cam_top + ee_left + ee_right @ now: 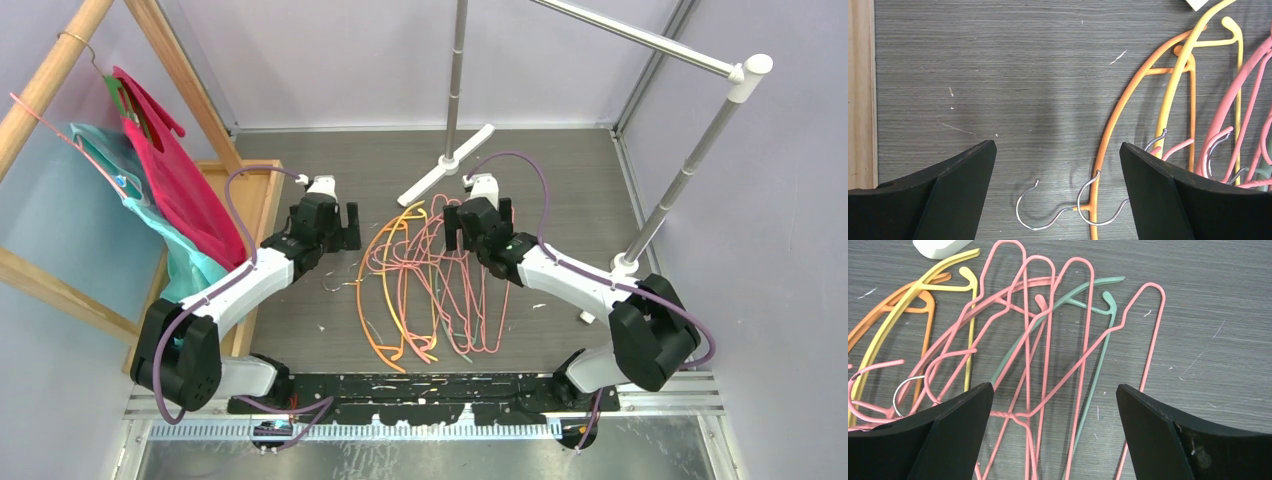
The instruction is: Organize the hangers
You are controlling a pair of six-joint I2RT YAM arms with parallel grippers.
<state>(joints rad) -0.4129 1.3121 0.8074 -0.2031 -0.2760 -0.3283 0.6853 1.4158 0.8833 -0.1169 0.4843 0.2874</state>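
Observation:
The hangers (pixel 430 280) lie in a tangled pile on the grey floor between the two arms: several pink, some orange, one yellow, one pale green. My left gripper (pixel 325 228) is open and empty at the pile's left edge. In the left wrist view it (pixel 1058 150) hangs above two metal hooks (pixel 1040 215) and an orange hanger (pixel 1113 130), beside the yellow hanger (pixel 1173 90). My right gripper (pixel 478 215) is open and empty over the pile's far right part. In the right wrist view it (pixel 1054 390) is above crossed pink hangers (pixel 1028 340) and the green hanger (pixel 1098 360).
A wooden rack (pixel 265 190) stands at the left with a green hanger draped in red cloth and a pink hanger in teal cloth (pixel 170 170). A metal clothes rail (pixel 640 40) spans the back right on poles (pixel 457 70). Its white foot (pixel 447 165) lies just behind the pile.

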